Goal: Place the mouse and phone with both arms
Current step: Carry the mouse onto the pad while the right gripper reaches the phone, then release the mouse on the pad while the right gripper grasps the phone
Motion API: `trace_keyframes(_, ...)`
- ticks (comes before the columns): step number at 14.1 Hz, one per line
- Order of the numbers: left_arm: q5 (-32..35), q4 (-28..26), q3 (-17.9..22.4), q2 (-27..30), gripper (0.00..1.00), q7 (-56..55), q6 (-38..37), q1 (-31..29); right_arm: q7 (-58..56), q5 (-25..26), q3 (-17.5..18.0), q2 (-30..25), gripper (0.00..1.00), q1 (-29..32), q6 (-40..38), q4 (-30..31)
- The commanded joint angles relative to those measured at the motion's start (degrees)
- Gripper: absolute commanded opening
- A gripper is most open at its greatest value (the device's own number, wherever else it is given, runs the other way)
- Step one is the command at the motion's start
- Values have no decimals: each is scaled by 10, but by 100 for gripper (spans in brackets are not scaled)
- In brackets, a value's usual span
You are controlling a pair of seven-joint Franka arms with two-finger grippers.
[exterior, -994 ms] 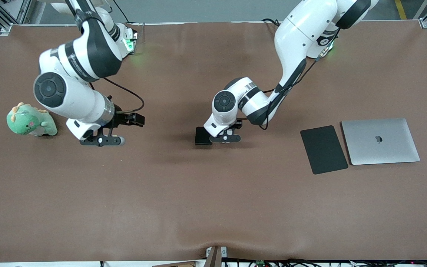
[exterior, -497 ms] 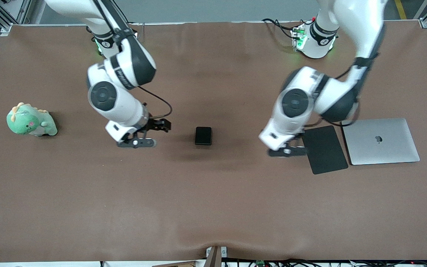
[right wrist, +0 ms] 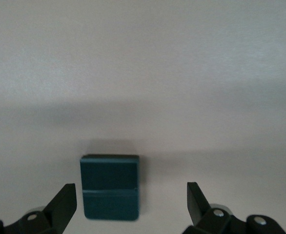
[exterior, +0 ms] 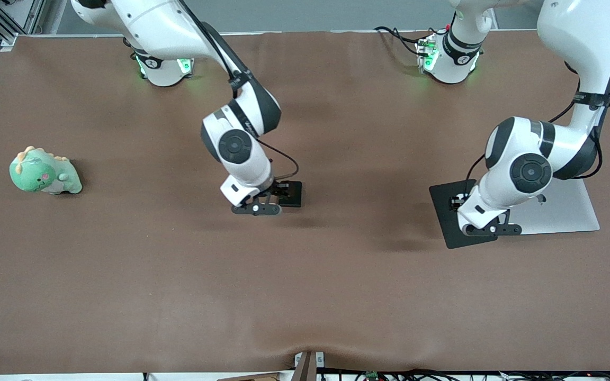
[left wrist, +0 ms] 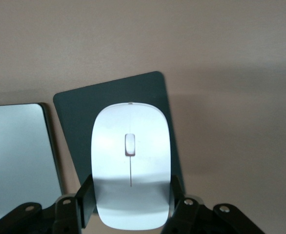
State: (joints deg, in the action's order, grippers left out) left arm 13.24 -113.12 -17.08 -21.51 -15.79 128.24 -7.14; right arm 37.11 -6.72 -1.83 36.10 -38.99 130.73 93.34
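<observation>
Carrying the mouse (left wrist: 131, 170) clamped between its fingers, the left gripper (exterior: 487, 228) has swung in the last second from mid-table, where it hung beside the phone (exterior: 293, 194), out to the pad (exterior: 449, 211), and now hangs over it. The left wrist view shows the mouse pinched at its sides with the pad under it; whether it touches the pad yet I cannot say, since the arm hides that spot in the front view. The laptop (exterior: 570, 214) lies just beside the pad at its 3 o'clock, toward the left arm's end of the table. Over the same second the right gripper (exterior: 256, 208) has crossed from near the plush (exterior: 44, 173) to the phone, which has not shifted and lies flat on the cloth at mid-table. The jaws stand spread wide, and in the right wrist view the phone (right wrist: 110, 187) sits between the two fingers (right wrist: 65, 204), nearer one of them. So both arms have probably reached their spots: the mouse looks ready to be set down and let go, and the phone is lined up for a grasp once the right gripper drops and centres on it.
</observation>
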Motion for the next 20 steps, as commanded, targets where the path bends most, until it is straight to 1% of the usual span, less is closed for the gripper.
trace_keyframes(1, 10, -73, -7, 3, 24, 10, 87, -30, 32, 18, -7, 37, 100, -14, -11, -42)
trace_keyframes(3, 23, -87, -8, -17, 24, 11, 129, -39, 47, 23, -9, 48, 100, -23, -10, -45)
trace_keyframes(6, 67, -87, -8, -39, 26, 11, 160, -63, 67, 44, -8, 68, 100, -31, -10, -64)
trace_keyframes(8, 71, -86, -8, -58, 29, 11, 182, -64, 76, 44, -8, 78, 100, -36, -9, -70)
trace_keyframes(9, 71, -85, -8, -69, 32, 10, 194, -65, 78, 44, -8, 78, 100, -39, -8, -70)
trace_keyframes(10, 71, -85, -8, -74, 43, 10, 199, -65, 87, 44, -8, 78, 100, -39, -9, -70)
trace_keyframes(11, 71, -84, -8, -74, 70, 10, 199, -65, 89, 44, -8, 81, 100, -39, -8, -70)
trace_keyframes(12, 71, -84, -8, -72, 100, 7, 199, -65, 93, 44, -8, 84, 100, -39, -8, -70)
trace_keyframes(14, 71, -83, -9, -65, 100, 4, 197, -62, 105, 44, -8, 90, 100, -45, -7, -70)
trace_keyframes(16, 70, -79, -17, -31, 100, 1, 180, -62, 111, 44, -8, 93, 100, -49, 16, -69)
trace_keyframes(17, 62, -66, -24, -8, 100, 2, 151, -64, 117, 45, -8, 98, 100, -50, 22, -70)
trace_keyframes(18, 49, -40, -33, 9, 100, 1, 103, -64, 118, 45, -9, 100, 100, -53, 25, -70)
trace_keyframes(19, 24, -1, -47, 23, 100, 1, 42, -63, 118, 45, -9, 101, 100, -53, 25, -70)
trace_keyframes(20, 4, 51, -56, 25, 100, 1, -33, -63, 118, 50, -9, 103, 100, -54, 25, -70)
